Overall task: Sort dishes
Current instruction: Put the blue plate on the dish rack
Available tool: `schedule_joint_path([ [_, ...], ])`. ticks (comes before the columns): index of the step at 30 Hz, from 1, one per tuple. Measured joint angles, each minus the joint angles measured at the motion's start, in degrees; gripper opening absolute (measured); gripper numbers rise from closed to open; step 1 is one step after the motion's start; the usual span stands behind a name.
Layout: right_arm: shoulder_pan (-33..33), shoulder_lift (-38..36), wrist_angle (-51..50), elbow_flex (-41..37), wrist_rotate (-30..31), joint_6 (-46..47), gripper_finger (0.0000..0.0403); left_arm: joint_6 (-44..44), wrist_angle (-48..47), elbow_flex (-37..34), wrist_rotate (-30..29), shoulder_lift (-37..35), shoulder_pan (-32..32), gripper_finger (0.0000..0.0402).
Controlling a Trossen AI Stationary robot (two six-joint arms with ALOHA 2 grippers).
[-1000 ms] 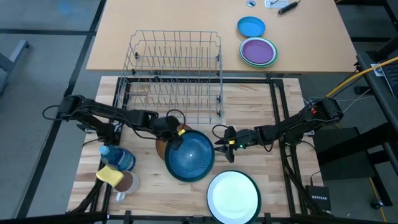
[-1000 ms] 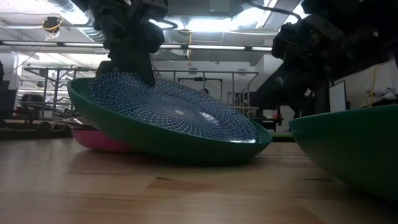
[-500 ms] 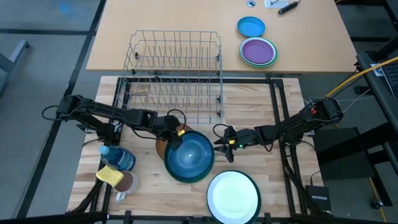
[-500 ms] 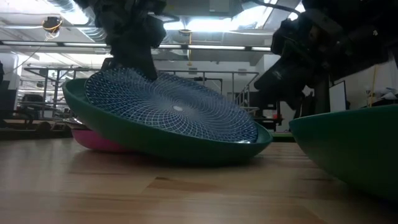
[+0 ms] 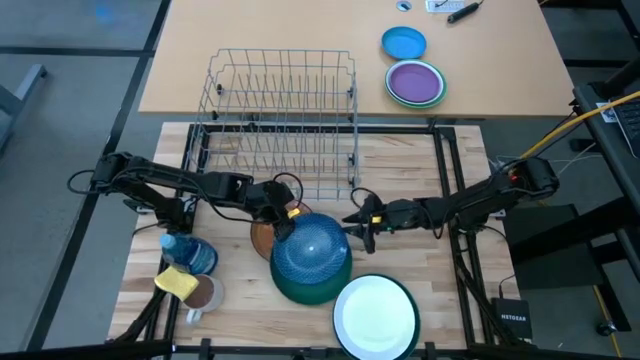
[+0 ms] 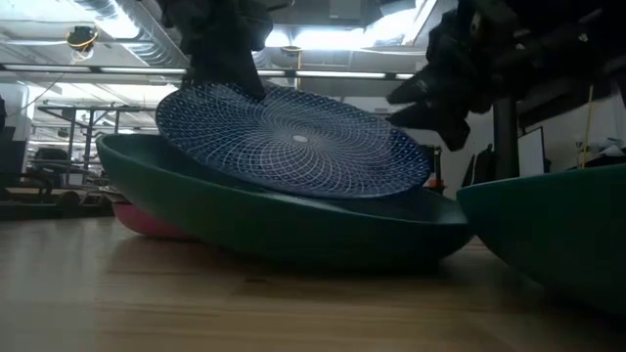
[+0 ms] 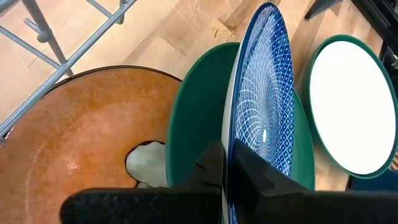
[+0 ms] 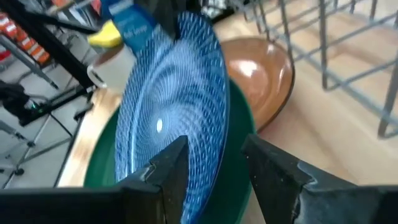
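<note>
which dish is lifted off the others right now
The blue patterned plate: the left gripper holds its rim, tilting it up out of the green bowl. The brown dish lies flat.

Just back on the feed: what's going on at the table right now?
The left gripper is shut on the rim of the blue patterned plate, tilting it up out of the green bowl beneath it. The right gripper hangs open at the plate's opposite edge, not gripping it. The brown dish and the white green-rimmed plate lie beside them; the wire rack holds nothing.

The left end effector (image 5: 284, 228) has tipped the blue patterned plate (image 5: 310, 250) up out of the green bowl (image 5: 312, 283); both shifted toward 5 o'clock. The right end effector (image 5: 362, 228) rose slightly.
</note>
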Motion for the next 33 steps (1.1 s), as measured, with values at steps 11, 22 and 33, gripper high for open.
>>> schedule_joint_path([
  [11, -0.04, -11.43, -7.33, 0.02, 0.80, -4.30, 0.0163, 3.63, -0.35, 1.08, -0.01, -0.69, 0.02, 0.0000],
  [22, -0.04, -23.62, -14.58, 0.11, 9.74, -8.97, 0.0163, 13.59, -0.46, 7.78, -1.36, -0.98, 0.04, 0.0000],
  [33, -0.04, -31.46, -15.30, 0.09, 16.46, -11.50, 0.0163, 27.52, -1.87, 14.27, -8.76, -1.01, 2.11, 0.0000],
])
